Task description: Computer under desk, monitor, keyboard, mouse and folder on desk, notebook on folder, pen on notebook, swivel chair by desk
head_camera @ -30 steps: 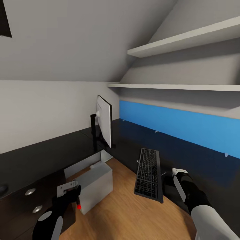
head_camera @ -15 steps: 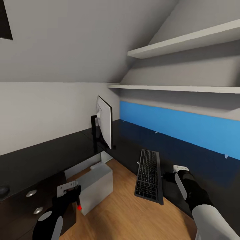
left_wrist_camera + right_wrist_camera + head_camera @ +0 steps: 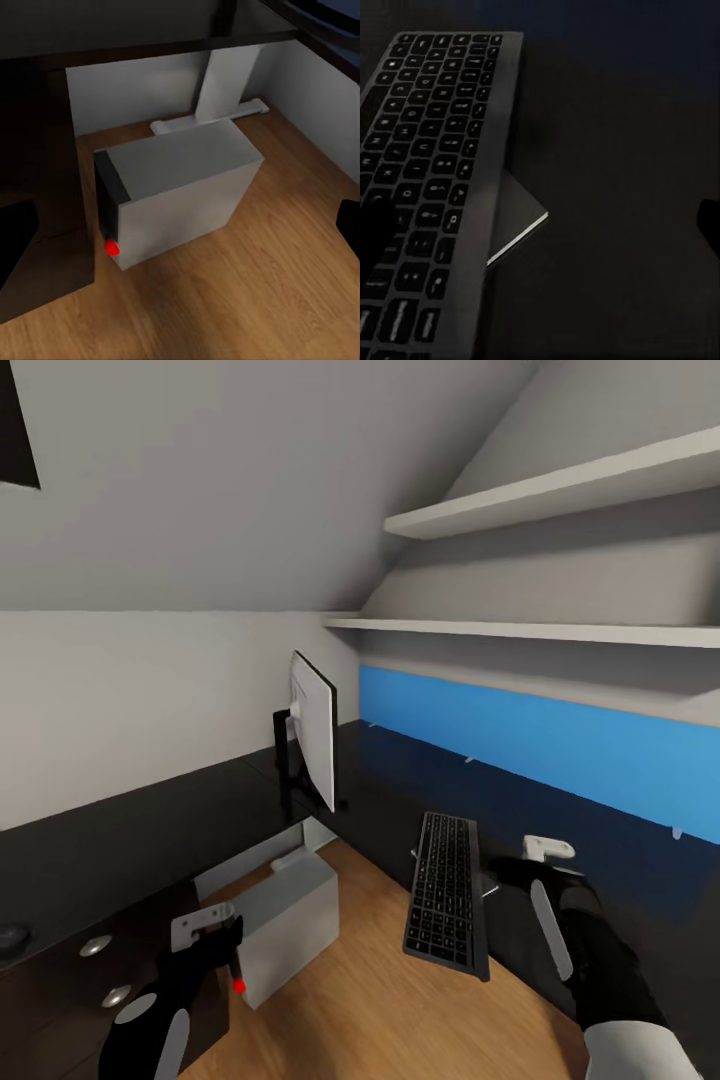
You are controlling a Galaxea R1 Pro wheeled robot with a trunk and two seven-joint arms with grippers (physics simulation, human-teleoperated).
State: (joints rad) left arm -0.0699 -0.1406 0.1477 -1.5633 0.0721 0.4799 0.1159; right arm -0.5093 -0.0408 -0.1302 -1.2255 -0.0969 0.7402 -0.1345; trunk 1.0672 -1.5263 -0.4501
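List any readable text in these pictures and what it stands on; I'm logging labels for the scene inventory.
No text can be read.
keyboard: pale marks on the keys, too small and blurred to read.
computer: a red dot on its dark front, no label or brand.
monitor: seen edge-on, nothing legible.
desk: no writing.

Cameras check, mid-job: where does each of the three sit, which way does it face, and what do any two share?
Head view: on the head, facing forward and down at the black desk; both black arms show, with left gripper and right gripper.
Left wrist view: near the left gripper, facing the grey computer tower on the wood floor.
Right wrist view: near the right gripper, facing the dark flat keyboard.
Shared: head and right wrist both show the keyboard; head and left wrist the tower.
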